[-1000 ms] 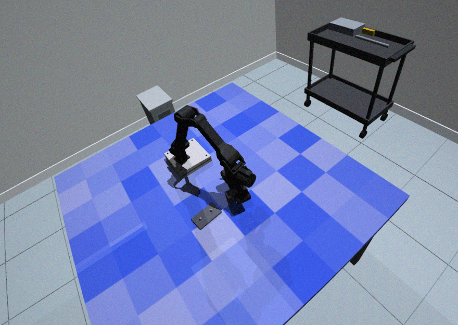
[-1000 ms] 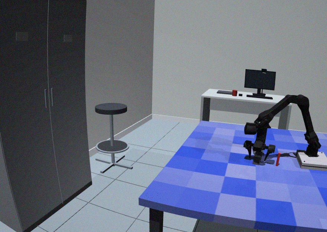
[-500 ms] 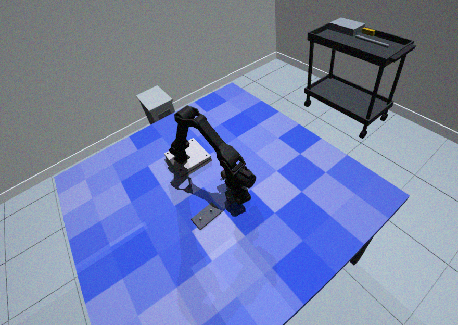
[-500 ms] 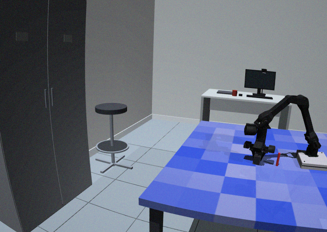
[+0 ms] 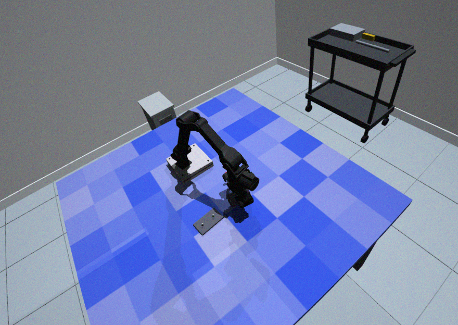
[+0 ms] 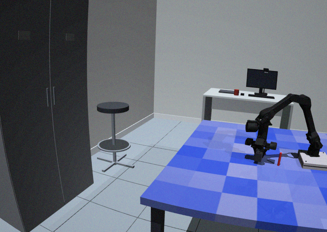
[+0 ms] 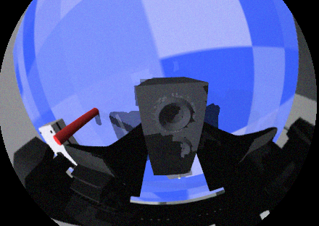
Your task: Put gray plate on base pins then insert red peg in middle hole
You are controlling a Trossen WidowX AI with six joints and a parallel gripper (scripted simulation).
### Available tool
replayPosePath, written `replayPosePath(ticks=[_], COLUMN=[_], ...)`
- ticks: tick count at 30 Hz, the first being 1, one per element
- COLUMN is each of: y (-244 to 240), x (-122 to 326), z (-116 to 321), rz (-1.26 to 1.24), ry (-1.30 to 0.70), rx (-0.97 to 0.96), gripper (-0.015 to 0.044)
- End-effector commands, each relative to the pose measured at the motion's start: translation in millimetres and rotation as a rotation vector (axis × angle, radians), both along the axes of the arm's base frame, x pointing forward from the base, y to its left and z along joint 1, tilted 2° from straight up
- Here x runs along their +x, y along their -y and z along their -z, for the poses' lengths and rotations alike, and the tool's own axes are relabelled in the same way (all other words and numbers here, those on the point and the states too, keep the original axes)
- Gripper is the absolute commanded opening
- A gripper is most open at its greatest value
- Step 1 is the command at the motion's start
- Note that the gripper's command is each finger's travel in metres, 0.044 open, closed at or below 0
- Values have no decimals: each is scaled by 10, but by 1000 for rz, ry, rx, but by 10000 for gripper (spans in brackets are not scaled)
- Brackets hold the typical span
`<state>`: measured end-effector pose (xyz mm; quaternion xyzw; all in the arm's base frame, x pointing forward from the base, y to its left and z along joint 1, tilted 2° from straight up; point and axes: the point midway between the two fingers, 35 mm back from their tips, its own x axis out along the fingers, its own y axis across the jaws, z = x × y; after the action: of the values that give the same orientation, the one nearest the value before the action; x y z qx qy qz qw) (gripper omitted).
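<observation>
The gray plate (image 6: 258, 157) (image 7: 170, 95) is a thick block with a round hole facing the wrist camera. My gripper (image 6: 259, 155) (image 7: 168, 119) is shut on it, one finger at each side. I cannot tell whether the plate touches the table. The dark gray base (image 5: 209, 224) lies flat on the table beside the gripper, with two small pins up; its whole outline shows in the top view, but only a sliver shows below the plate in the wrist view. The red peg (image 6: 279, 158) (image 7: 77, 126) stands upright between the gripper and the arm's mount.
The arm's white mounting block (image 5: 202, 161) (image 6: 313, 161) sits on the blue checkered table (image 5: 328, 210) (image 6: 239, 185). A black cart (image 5: 345, 109) stands beyond the table. A stool (image 6: 112, 108), a dark cabinet (image 6: 29, 79) and a desk (image 6: 218, 93) with a monitor stand in the room.
</observation>
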<state>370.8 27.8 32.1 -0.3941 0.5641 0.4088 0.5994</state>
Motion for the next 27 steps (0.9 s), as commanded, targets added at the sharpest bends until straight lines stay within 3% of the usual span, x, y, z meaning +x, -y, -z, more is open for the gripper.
replayPosePath(ticks=[1,27], y=[1,-7], x=[24,-50], z=[-184,-1011], rz=[5,5], ry=[12,12], rx=[-2,-2], gripper=[0,0])
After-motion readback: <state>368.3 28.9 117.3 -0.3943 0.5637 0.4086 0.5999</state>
